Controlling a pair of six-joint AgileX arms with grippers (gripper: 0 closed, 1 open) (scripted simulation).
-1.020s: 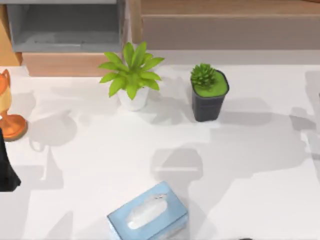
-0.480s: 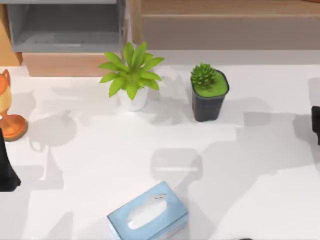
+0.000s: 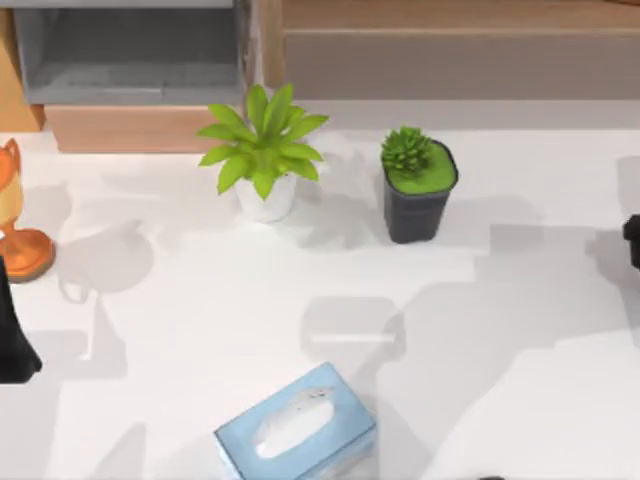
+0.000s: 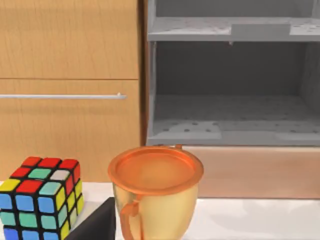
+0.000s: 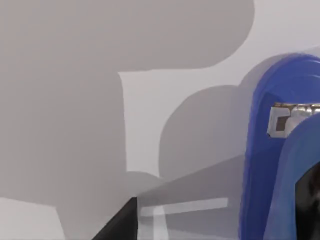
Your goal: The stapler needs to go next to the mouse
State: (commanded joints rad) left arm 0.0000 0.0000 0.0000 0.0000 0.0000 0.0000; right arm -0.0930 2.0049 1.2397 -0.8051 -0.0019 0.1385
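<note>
While two potted plants point(image 3: 264, 150) stand, one stapler point(image 5: 280, 165) shows.

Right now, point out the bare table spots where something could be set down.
The widest bare stretch of table lies right of the tissue box, below the dark pot. Another lies between the tissue box and the leafy plant. It is tighter at the left edge, by the orange cup.

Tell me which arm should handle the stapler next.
Right, probably. Its wrist view has the blue stapler close up on the white table, and that arm sits at the table's right edge in the top view. The left arm is parked at the left edge.
</note>
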